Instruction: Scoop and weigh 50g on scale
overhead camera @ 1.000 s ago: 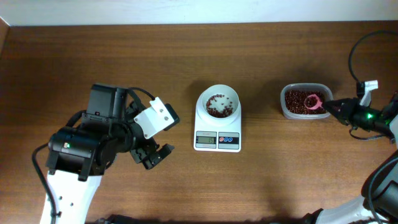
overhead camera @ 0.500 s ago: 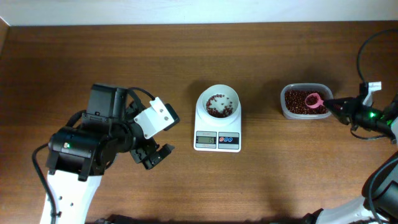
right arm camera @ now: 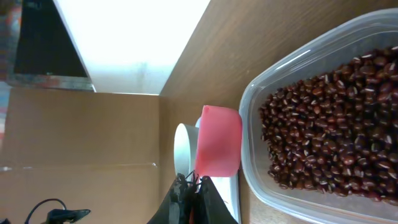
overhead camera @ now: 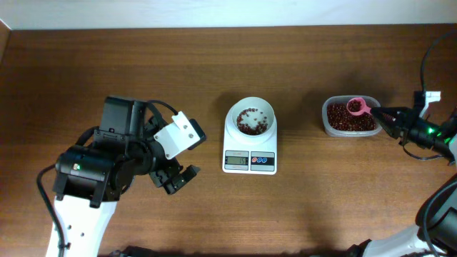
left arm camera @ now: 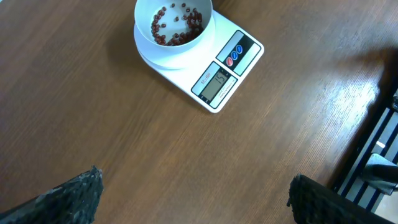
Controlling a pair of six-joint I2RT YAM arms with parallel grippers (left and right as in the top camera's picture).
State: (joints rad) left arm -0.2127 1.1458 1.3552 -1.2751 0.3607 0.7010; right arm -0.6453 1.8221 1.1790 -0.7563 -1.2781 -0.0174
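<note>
- The scale sits at the middle of the bench, display toward the lower edge of the overhead view.
- Its bowl holds only a thin scatter of beans, with white bottom showing between them, so I judge the weighing started but well short of target.
- The right hand is clamped on the handle of the pink scoop, which hangs over the upper part of the tub at right.
- The scoop is loaded.
- The left hand is idle at lower left, fingers wide apart, holding nothing.
- Left to do: more scoops carried across to the bowl, then fine topping-up.
</note>
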